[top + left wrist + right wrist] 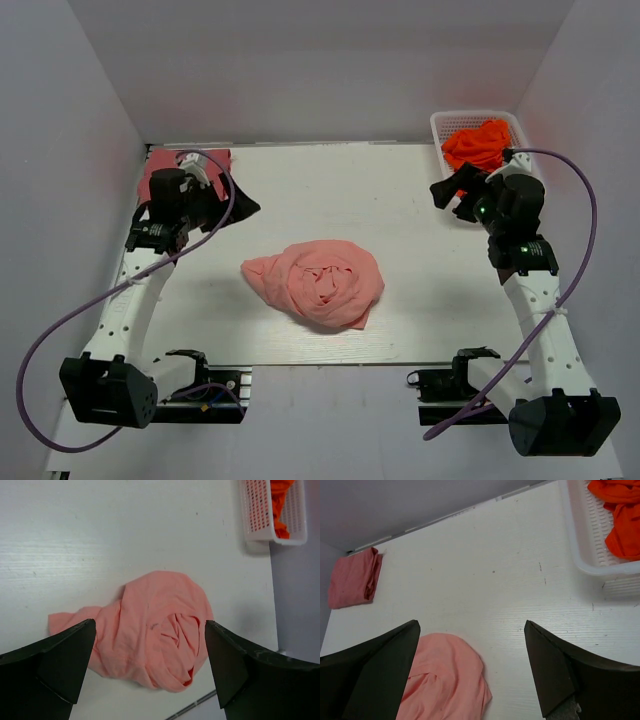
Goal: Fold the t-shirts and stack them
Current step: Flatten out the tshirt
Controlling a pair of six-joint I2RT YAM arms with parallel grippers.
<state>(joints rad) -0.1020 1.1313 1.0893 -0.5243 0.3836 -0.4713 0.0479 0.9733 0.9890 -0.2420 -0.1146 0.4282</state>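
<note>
**Workspace Status**

You see the left gripper (150, 625) with its jaws spread wide and holding nothing, raised over the far left of the table (420, 300). The right gripper (472, 625) is likewise spread and empty, at the far right beside the white basket (600, 569) of orange cloth (620, 525). The salmon-pink t-shirt (315, 283) lies crumpled at the table's centre. The rose-red t-shirt (352, 577) lies folded in the far left corner.
</note>
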